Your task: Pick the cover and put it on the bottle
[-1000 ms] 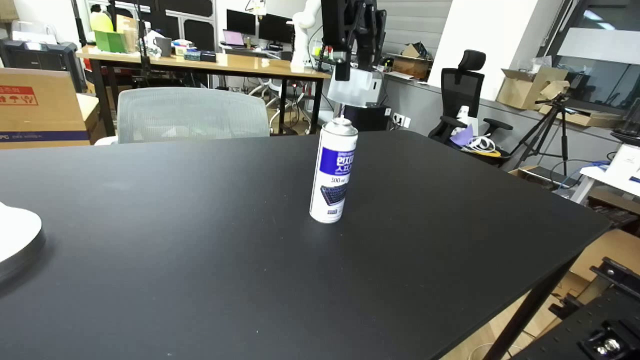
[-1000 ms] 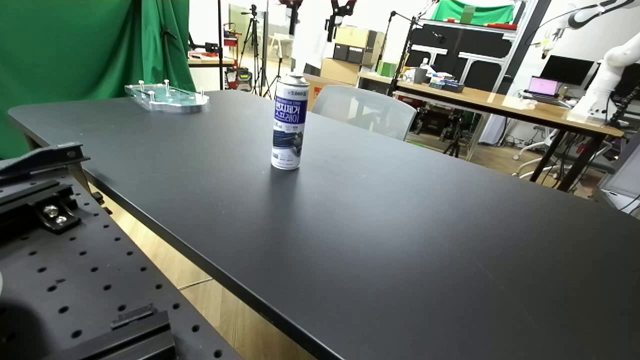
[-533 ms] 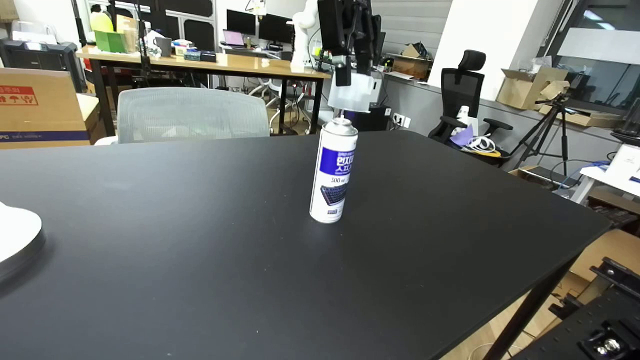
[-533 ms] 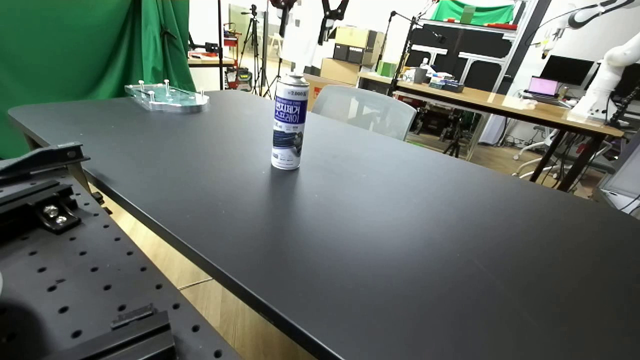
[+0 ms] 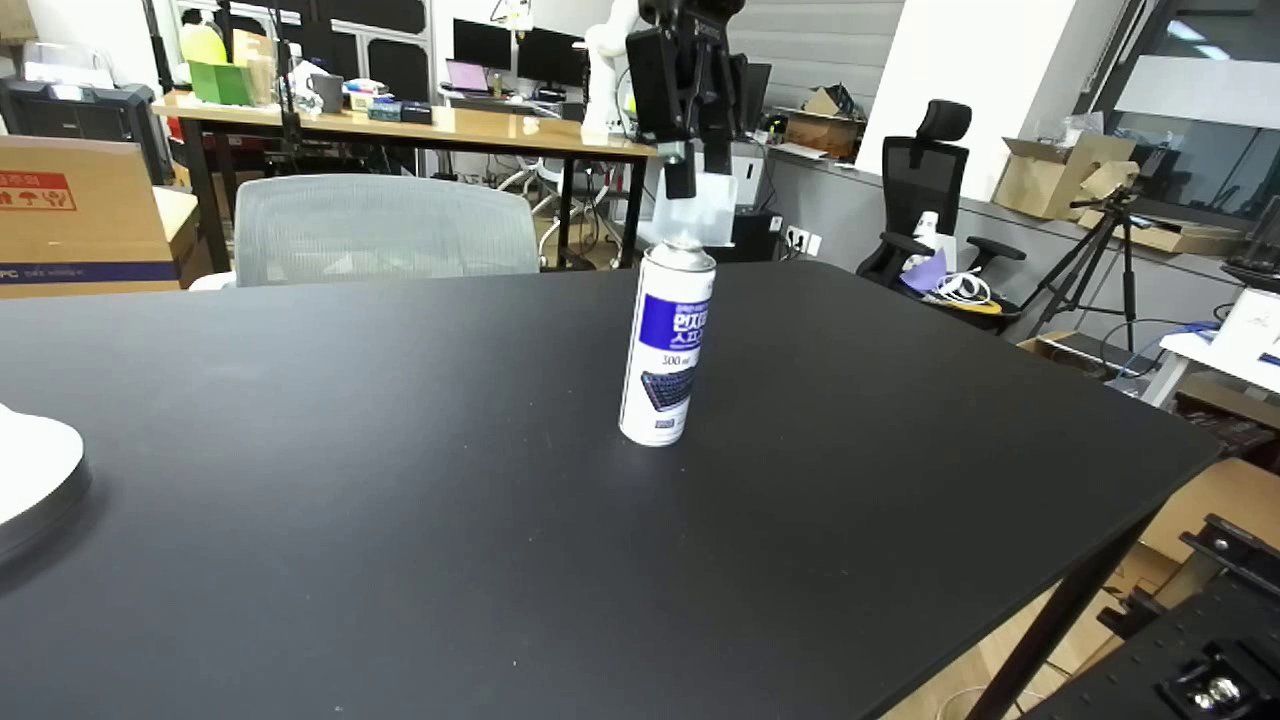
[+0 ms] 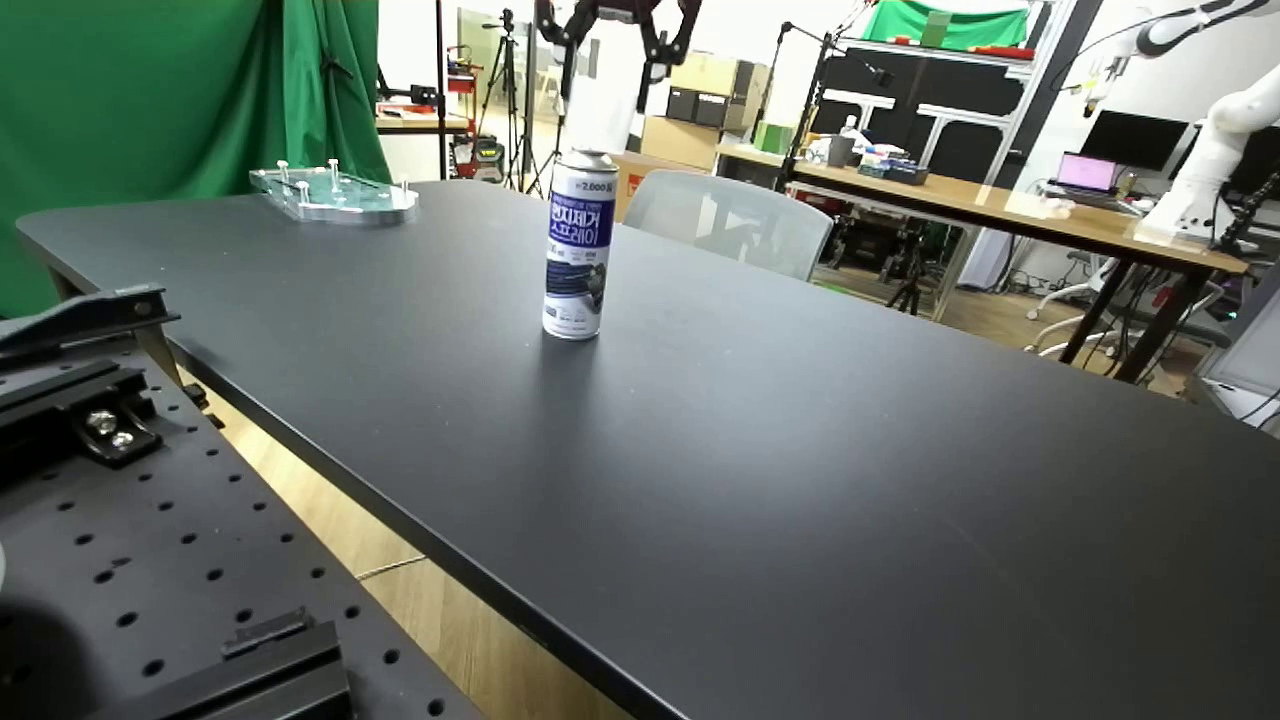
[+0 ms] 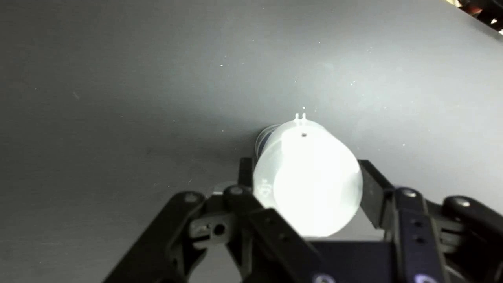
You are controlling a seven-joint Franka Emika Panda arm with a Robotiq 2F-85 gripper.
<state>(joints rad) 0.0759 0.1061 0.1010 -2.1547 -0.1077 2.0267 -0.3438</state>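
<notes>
The bottle, a slim white spray can with a blue label, stands upright on the black table in both exterior views (image 5: pixel 664 345) (image 6: pixel 578 245). In the wrist view only a sliver of the bottle (image 7: pixel 262 143) shows behind the cover. My gripper (image 5: pixel 700 175) (image 6: pixel 606 98) (image 7: pixel 306 173) is shut on the translucent cover (image 5: pixel 712 215) (image 6: pixel 598 120) (image 7: pixel 314 188), with a finger on each side. The cover hangs just above the bottle's top, its lower rim level with the nozzle and slightly off to one side in an exterior view. I cannot tell whether they touch.
The black table (image 5: pixel 400 480) (image 6: pixel 800 450) carries a clear plate with white pegs (image 6: pixel 345 195) at its far end. A white rounded object (image 5: pixel 35 465) sits at the left edge of an exterior view. A grey mesh chair (image 5: pixel 385 230) (image 6: pixel 720 215) stands at the table's edge.
My gripper has come down with the cover and shifted slightly left in both exterior views, bringing the cover's rim to the bottle's nozzle. The bottle has not moved.
</notes>
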